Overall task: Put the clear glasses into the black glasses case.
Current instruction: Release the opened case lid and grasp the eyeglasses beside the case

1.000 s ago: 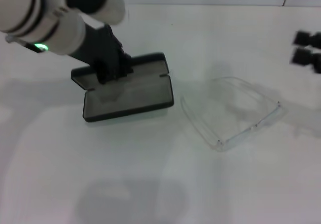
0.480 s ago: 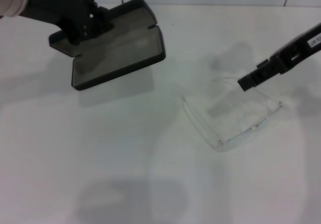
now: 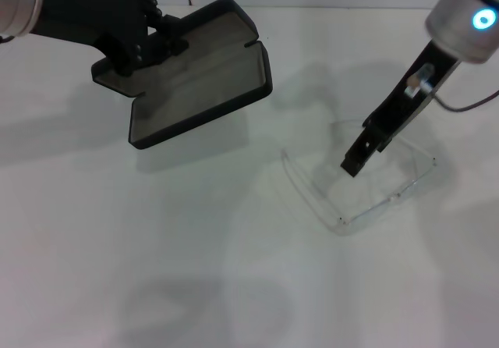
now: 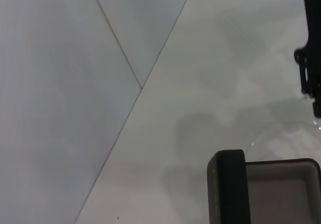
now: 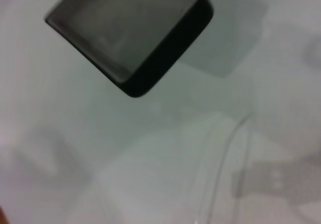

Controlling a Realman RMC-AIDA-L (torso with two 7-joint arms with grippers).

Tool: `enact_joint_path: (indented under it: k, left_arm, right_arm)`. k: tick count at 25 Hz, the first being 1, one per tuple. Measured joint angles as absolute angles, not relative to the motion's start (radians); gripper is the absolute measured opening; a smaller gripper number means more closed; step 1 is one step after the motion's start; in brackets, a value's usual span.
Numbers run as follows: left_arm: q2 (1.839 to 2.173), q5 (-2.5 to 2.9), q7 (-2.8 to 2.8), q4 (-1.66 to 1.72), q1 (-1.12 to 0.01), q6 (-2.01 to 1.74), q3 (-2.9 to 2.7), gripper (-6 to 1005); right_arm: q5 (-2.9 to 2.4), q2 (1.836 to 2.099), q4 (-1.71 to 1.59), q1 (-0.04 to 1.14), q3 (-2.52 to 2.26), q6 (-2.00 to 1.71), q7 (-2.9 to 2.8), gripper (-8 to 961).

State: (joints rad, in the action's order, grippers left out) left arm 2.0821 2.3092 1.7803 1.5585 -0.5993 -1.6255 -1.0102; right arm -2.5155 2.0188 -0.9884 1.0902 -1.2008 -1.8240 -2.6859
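One black glasses case (image 3: 199,71), one pair of clear glasses (image 3: 362,180), two arms in play. That is the whole count on this white table (image 3: 156,246).

The case is open, lid flung back, grey lining showing in both halves. It hangs above the table at a tilt, its shadow thrown on the surface beneath it, at the far left of the head view. The left gripper (image 3: 148,44) has it by the far-left edge, away from the hinge, dark fingers clamped onto the rim of the case. In the left wrist view only a corner of the case (image 4: 266,189) shows, black wall and grey inside, with the table stretching away to a tiled wall (image 4: 60,83).

Over on the right, the glasses lie flat on the table, well apart from the case, temple arms unfolded and reaching toward the far side, the front of the frame nearest the robot. The right gripper (image 3: 355,159) comes down at a slant from the upper right, its dark tip directly over the glasses, between the two temple arms. Only a single narrow dark tip shows, so whether its fingers are spread or pinched cannot be told, but it does not touch the frame.

The right wrist view looks across at the case (image 5: 135,33) aloft, with one clear temple arm (image 5: 223,153) curving below.
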Motion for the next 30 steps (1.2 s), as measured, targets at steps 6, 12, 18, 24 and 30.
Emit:
enact_joint_path:
  k: [6, 12, 18, 24, 30]
  left_arm:
    - [2.083, 2.303, 1.783, 1.559, -0.592, -1.626, -1.017, 212]
    - [2.083, 2.302, 1.785, 1.553, -0.590, -1.627, -1.017, 215]
    - [2.086, 2.302, 1.801, 1.552, -0.589, -1.628, -1.018, 218]
    - [2.086, 2.302, 1.815, 1.551, -0.597, -1.628, -1.020, 221]
    - [2.085, 2.303, 1.814, 1.550, -0.602, -1.628, -1.020, 224]
  right_arm:
    - [-2.515, 2.022, -0.994, 1.068, -1.373, -1.774, -2.526, 667]
    - [-2.518, 2.018, -1.088, 0.980, -1.392, -1.770, -2.157, 668]
    - [-2.533, 2.014, -1.147, 0.926, -1.354, -1.762, -1.951, 667]
    - [-2.574, 2.020, -1.105, 0.941, -1.361, -1.808, -1.903, 665]
    - [-2.575, 2.022, -1.061, 0.942, -1.407, -1.784, -1.894, 659]
